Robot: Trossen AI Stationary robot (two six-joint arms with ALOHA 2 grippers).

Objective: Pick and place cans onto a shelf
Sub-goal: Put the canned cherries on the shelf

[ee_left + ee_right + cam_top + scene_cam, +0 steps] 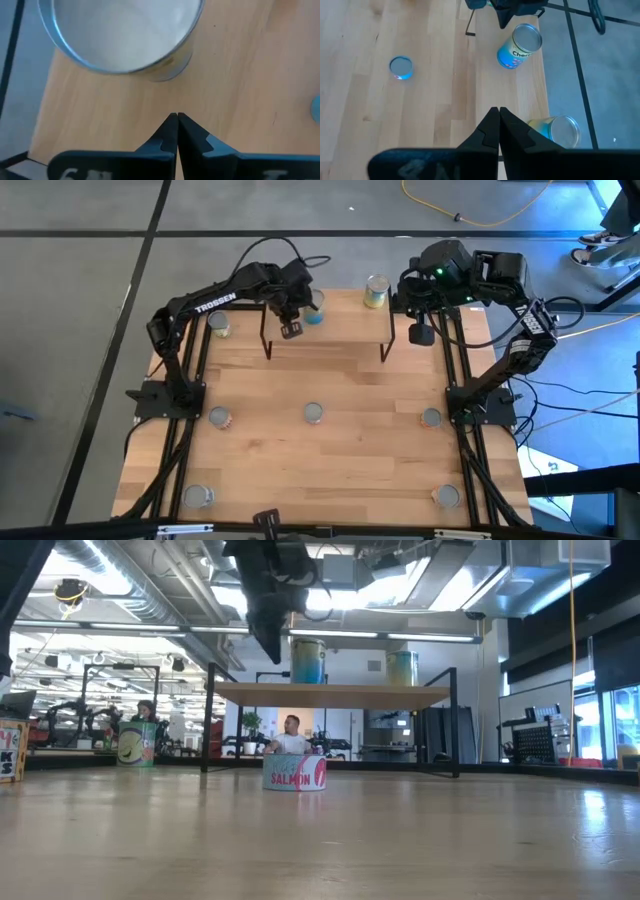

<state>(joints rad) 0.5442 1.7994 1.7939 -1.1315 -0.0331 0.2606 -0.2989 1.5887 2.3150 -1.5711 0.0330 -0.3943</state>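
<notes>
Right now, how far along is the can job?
Done: a blue can and a yellow can stand on the shelf. In hand: nothing; the left gripper, over the shelf, and right gripper, beside it, are shut, empty. Left: six cans on the table.

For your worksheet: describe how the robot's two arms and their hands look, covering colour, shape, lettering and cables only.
Both arms are dark, jointed tubes. The left arm carries white TROSSEN lettering. Black cables loop above each. The left hand and right hand each have two black, wedge-shaped fingers.
</notes>
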